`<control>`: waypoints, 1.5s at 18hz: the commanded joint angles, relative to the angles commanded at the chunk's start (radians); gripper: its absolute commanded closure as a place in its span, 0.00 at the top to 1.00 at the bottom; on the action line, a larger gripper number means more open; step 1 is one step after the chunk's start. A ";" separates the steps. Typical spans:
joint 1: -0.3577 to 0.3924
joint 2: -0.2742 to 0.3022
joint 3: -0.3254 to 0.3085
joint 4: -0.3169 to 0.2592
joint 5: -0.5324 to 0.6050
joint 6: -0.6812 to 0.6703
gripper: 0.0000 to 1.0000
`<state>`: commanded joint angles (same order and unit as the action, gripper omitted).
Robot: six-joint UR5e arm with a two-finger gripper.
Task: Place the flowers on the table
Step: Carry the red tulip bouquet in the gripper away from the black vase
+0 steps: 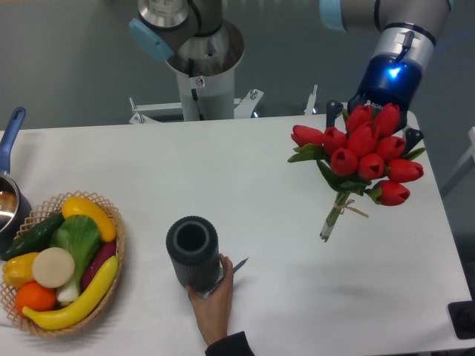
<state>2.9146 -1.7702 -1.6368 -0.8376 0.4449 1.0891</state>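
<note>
Table [260, 170] white, grey wall behind; flowers [361, 152] above right side.

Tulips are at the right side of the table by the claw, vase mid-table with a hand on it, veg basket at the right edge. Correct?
Not quite: the basket of vegetables sits at the table's left edge, not the right. The rest holds in the camera view: the tulips are at the right by the claw, and the vase stands mid-table with a hand on it.

Silver-grey arm [386, 11] with pale blue joint caps — a glowing blue ring at the wrist; black gripper [369, 126]; a bare-skinned hand [214, 295], dark sleeve.
</note>
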 joint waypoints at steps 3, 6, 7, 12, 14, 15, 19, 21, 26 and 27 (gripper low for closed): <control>-0.002 -0.002 0.003 0.000 0.000 -0.002 0.47; 0.003 -0.002 0.009 0.000 0.000 -0.002 0.47; 0.009 0.002 0.006 0.002 0.000 -0.002 0.47; 0.031 0.008 0.003 0.000 0.017 -0.002 0.48; 0.029 0.017 0.006 0.000 0.087 -0.003 0.47; 0.029 0.020 0.011 0.000 0.131 -0.003 0.48; 0.025 0.025 0.023 -0.002 0.238 0.002 0.47; 0.021 0.032 0.018 -0.002 0.290 0.009 0.47; -0.032 0.035 0.014 -0.005 0.478 0.071 0.47; -0.047 0.032 0.015 -0.005 0.524 0.083 0.47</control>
<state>2.8672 -1.7380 -1.6214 -0.8422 0.9690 1.1718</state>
